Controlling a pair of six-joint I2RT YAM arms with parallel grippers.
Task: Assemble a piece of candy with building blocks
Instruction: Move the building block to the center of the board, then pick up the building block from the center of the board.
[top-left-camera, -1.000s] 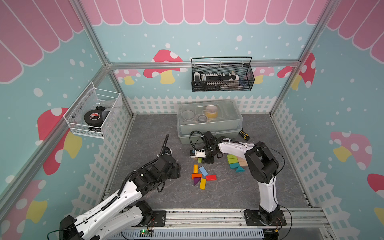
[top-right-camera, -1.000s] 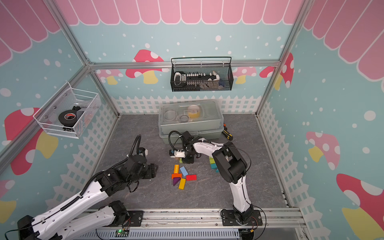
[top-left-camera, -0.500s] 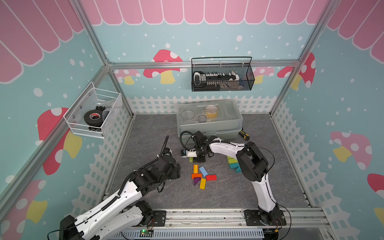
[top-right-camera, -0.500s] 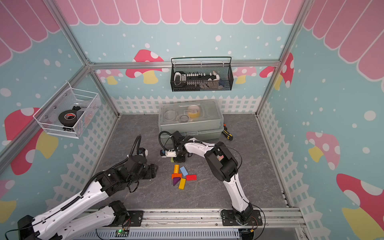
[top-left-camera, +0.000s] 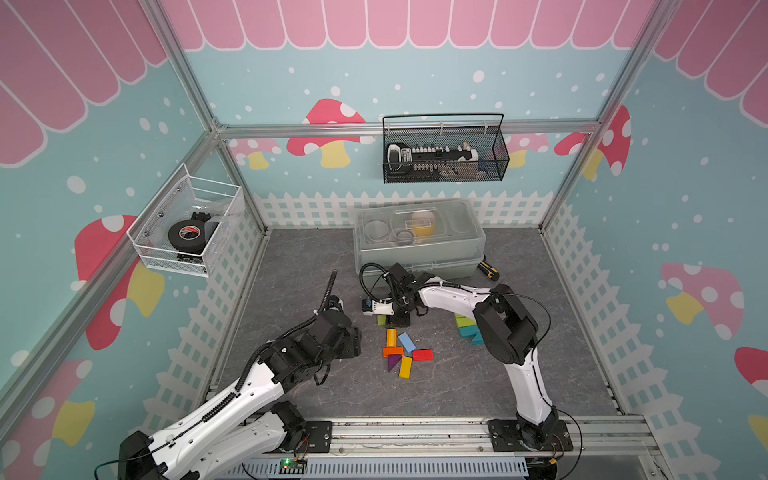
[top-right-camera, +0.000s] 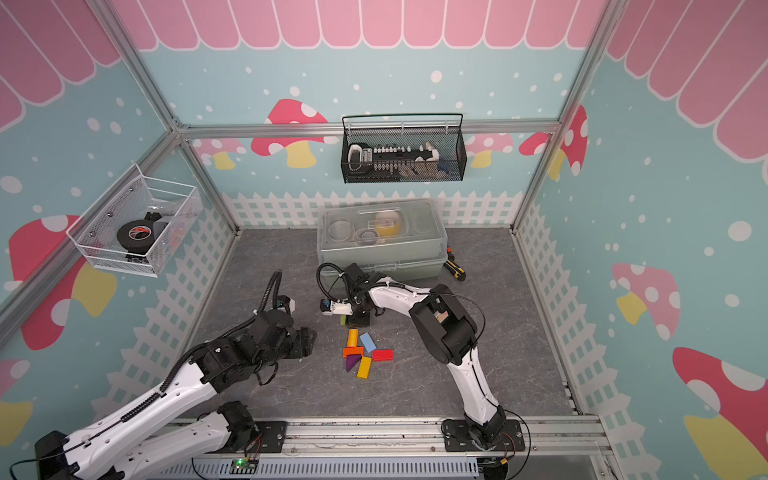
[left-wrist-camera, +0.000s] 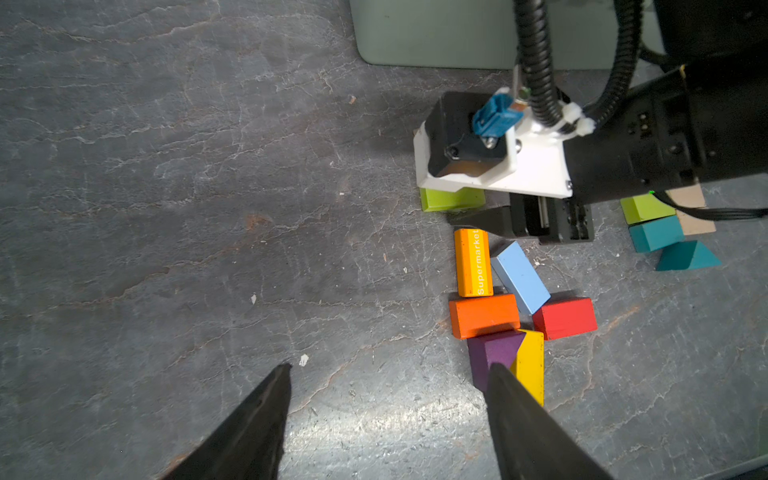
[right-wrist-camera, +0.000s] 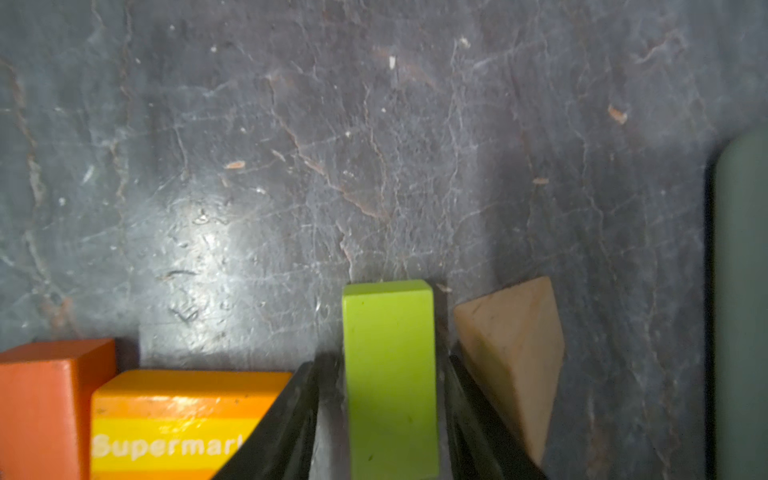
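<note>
A lime-green block (right-wrist-camera: 390, 374) lies on the grey mat between the fingers of my right gripper (right-wrist-camera: 382, 365), which is open with a slim gap on each side. A tan prism (right-wrist-camera: 511, 353) lies just outside one finger and the orange-yellow "Supermarket" bar (right-wrist-camera: 174, 415) outside the other. The bar (left-wrist-camera: 473, 264) heads a cluster with a light blue (left-wrist-camera: 519, 278), orange (left-wrist-camera: 484, 316), red (left-wrist-camera: 565, 318), purple (left-wrist-camera: 492, 353) and yellow block (left-wrist-camera: 532, 365). My left gripper (left-wrist-camera: 389, 368) is open and holds nothing, over bare mat left of that cluster (top-left-camera: 401, 351).
More green, teal and tan blocks (top-left-camera: 467, 328) lie under the right arm. A translucent lidded box (top-left-camera: 419, 241) stands at the back with a screwdriver (top-left-camera: 488, 270) beside it. A black wire basket (top-left-camera: 444, 153) and a white basket with tape (top-left-camera: 187, 232) hang on the walls.
My right gripper shifted a little at the far end of the cluster, and its jaws have parted from the green block. The left arm has not moved.
</note>
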